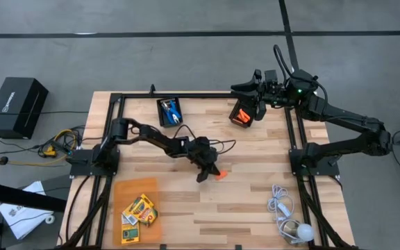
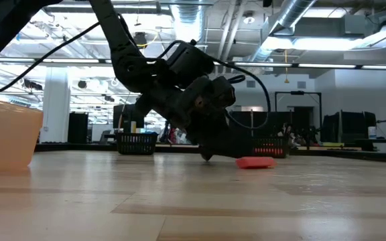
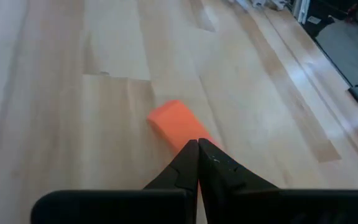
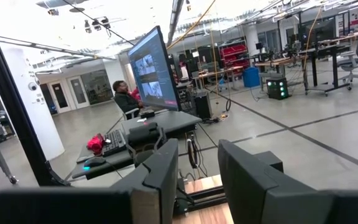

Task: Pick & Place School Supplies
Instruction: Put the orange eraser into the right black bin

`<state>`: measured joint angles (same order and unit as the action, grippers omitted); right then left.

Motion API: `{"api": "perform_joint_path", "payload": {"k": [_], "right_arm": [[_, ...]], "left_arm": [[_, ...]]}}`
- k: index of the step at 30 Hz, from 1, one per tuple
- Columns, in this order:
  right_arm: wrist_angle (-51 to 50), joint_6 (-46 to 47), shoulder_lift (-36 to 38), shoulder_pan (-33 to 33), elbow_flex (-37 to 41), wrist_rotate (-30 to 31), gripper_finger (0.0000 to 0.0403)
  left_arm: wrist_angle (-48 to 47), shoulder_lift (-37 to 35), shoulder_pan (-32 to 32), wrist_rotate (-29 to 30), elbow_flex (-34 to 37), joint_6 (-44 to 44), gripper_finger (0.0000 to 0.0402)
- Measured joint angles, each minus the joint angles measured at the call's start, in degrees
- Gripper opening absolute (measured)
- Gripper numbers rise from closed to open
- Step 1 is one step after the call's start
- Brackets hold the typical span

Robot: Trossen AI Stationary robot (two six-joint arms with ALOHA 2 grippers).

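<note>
Two arms: both reach over the wooden bench (image 1: pixel 255 208), seen from above.
Left end effector (image 1: pixel 207 172): down low near the middle of the bench, fingers pressed together, holding nothing.
Orange piece (image 1: pixel 220 173): lying flat on the wood, right at the tip of the left end effector.
Right end effector (image 1: pixel 250 111): up at the far right side of the bench, over a black bin with orange things (image 1: pixel 240 114) inside.
Scissors tool (image 1: pixel 171 111): in the other black bin (image 1: pixel 170 112) at the far edge, blue handles showing.
Crayon boxes (image 1: pixel 138 211): yellow and green, sitting in the see-through orange tray (image 1: pixel 119 191) at the near left.
White cord with bulb (image 1: pixel 288 217): on the near right of the bench.

Low view, left end effector (image 2: pixel 210 155): tipped down with its tip at the wood.
Low view, orange piece (image 2: pixel 255 162): flat on the bench, just beside that tip.
Low view, orange tray (image 2: pixel 5 137): standing at the left edge.

Left wrist view, fingers (image 3: pixel 182 168): closed tight into a point, nothing between them.
Left wrist view, orange piece (image 3: pixel 176 122): just past the point; I cannot tell if they touch.

Right wrist view, right end effector (image 4: pixel 197 177): two dark fingers with a gap between them, partly open, and nothing in the gap.
Right wrist view, room: a person (image 4: pixel 127 96) sits at a desk by a big screen (image 4: pixel 151 65).
</note>
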<state>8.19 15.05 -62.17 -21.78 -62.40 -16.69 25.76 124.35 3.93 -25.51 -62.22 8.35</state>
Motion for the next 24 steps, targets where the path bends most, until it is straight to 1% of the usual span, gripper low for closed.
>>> {"api": "perform_joint_path", "payload": {"k": [2,4,13,19,24], "right_arm": [[0.0,0.0,0.0,0.0,0.0,0.0,0.0107],[0.0,0.0,0.0,0.0,0.0,0.0,0.0107],[0.1,0.0,0.0,0.0,0.0,0.0,0.0107],[0.2,0.0,0.0,0.0,0.0,0.0,0.0107],[0.2,0.0,0.0,0.0,0.0,0.0,0.0107]], "left_arm": [[-1.4,0.0,0.8,0.0,0.0,-0.7,0.0001],[-2.1,0.0,1.7,1.5,0.0,-1.6,0.0001],[-3.0,0.1,2.9,1.1,0.1,-2.7,0.0001],[-2.1,0.2,2.4,1.0,0.1,-0.2,0.0001],[-1.4,0.2,0.4,0.5,0.1,1.4,0.0001]]}}
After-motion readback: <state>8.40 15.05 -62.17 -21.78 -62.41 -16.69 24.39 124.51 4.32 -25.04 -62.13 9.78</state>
